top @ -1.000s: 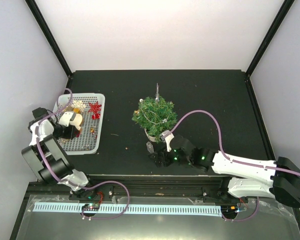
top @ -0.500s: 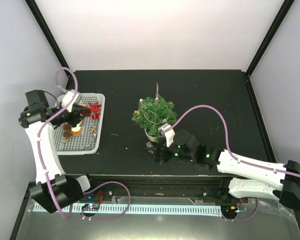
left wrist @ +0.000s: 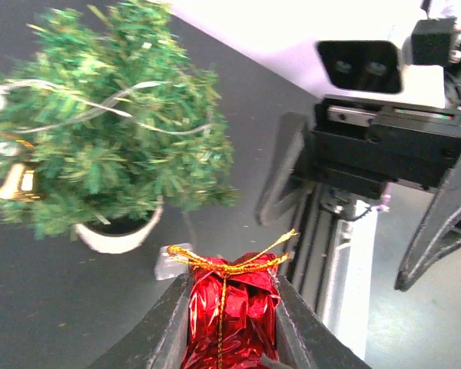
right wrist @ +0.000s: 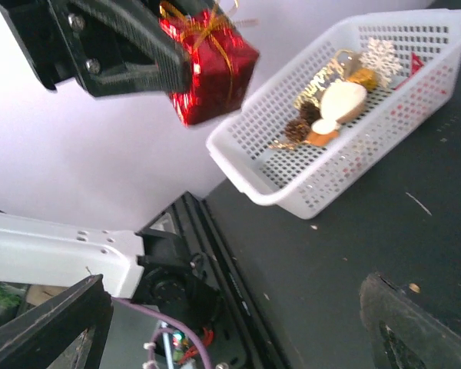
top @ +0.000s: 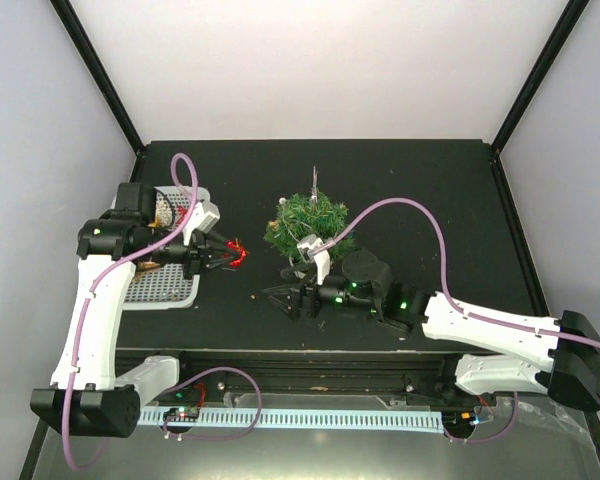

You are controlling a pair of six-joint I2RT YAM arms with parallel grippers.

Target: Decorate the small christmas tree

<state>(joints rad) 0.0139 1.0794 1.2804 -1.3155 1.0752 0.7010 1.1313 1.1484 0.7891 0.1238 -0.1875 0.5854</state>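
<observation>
Black worktop [top: 430, 200] lying between white walls, small christmas tree [top: 310, 225] standing upright at its middle, left jaws pinching a red foil gift [top: 238, 253] left of the tree, right jaws gaping wide just in front of its pot [left wrist: 119, 238], white basket [top: 170, 290] sitting far left.

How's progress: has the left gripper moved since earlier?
Yes. The left gripper, holding a red foil gift, swung right off the white mesh basket toward the small christmas tree.
</observation>
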